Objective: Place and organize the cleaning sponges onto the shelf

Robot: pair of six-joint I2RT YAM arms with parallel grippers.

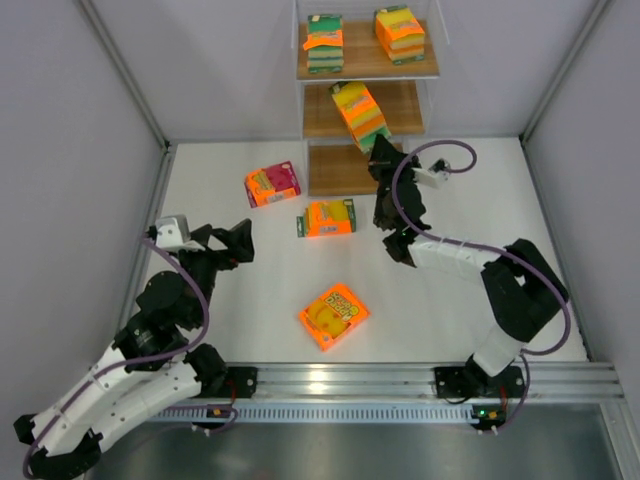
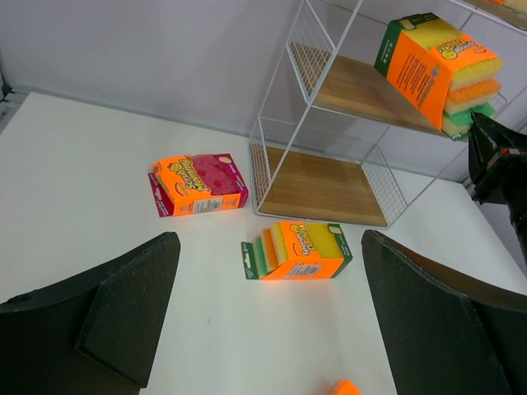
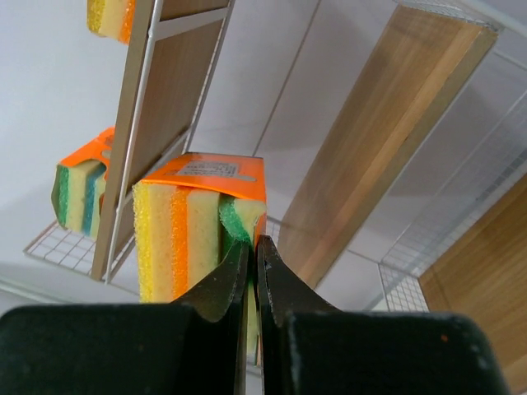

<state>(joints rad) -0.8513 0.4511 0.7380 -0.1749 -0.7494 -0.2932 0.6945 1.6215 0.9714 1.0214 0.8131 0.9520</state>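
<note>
The shelf (image 1: pixel 365 60) stands at the back of the table, with two cleaning sponge packs (image 1: pixel 325 42) (image 1: pixel 399 35) on its top board. My right gripper (image 1: pixel 383 160) is shut on the lower edge of a third pack (image 1: pixel 360 115) and holds it tilted in front of the middle board. In the right wrist view the jaws (image 3: pixel 251 243) pinch the green end of that pack (image 3: pixel 193 226). My left gripper (image 1: pixel 240 240) is open and holds nothing. It faces an orange pack (image 2: pixel 300 249) lying on the table. A pink-red pack (image 2: pixel 198 184) lies to the left.
A further orange pack (image 1: pixel 333 316) lies flat nearer the front, between the two arms. The shelf's bottom board (image 2: pixel 321 188) sits at table level behind wire sides. Grey walls close in the table on the left, right and back.
</note>
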